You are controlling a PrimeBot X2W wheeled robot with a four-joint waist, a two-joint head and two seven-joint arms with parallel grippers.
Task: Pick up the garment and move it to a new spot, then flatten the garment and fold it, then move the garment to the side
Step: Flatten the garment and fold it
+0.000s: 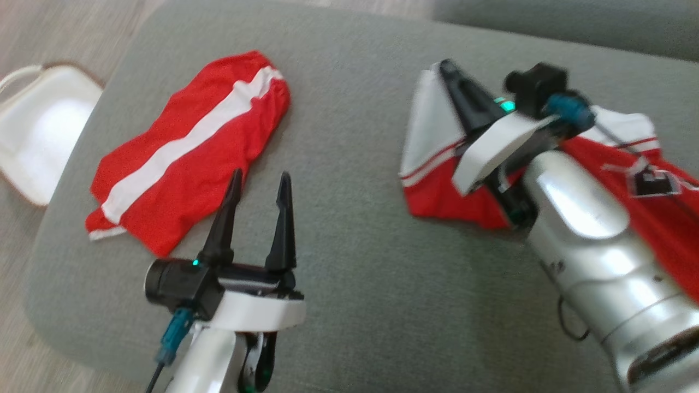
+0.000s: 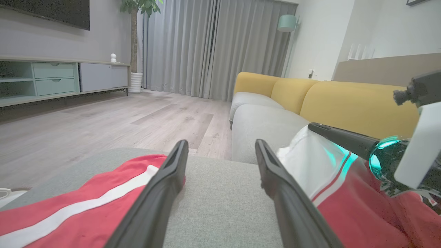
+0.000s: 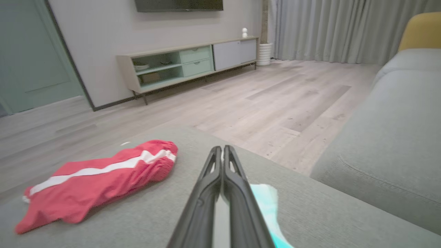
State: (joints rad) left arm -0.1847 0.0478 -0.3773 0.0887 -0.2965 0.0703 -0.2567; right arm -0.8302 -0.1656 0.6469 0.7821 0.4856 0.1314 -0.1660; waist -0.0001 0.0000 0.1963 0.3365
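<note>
A red and white garment (image 1: pixel 431 136) lies at the right of the grey cushion (image 1: pixel 355 256), running under my right arm. My right gripper (image 1: pixel 445 66) is shut on its white corner, and a strip of white cloth shows between the closed fingers (image 3: pixel 206 193) in the right wrist view. The left wrist view shows that corner (image 2: pixel 310 165) raised off the cushion beside the right gripper's dark finger (image 2: pixel 341 137). My left gripper (image 1: pixel 260 174) stands open above the cushion's front, holding nothing (image 2: pixel 221 142).
Red shorts with a white stripe (image 1: pixel 191 147) lie on the cushion's left part, just left of my left gripper. A white basket (image 1: pixel 43 131) stands on the floor beyond the left edge. A grey and yellow sofa (image 2: pixel 344 103) runs behind the cushion.
</note>
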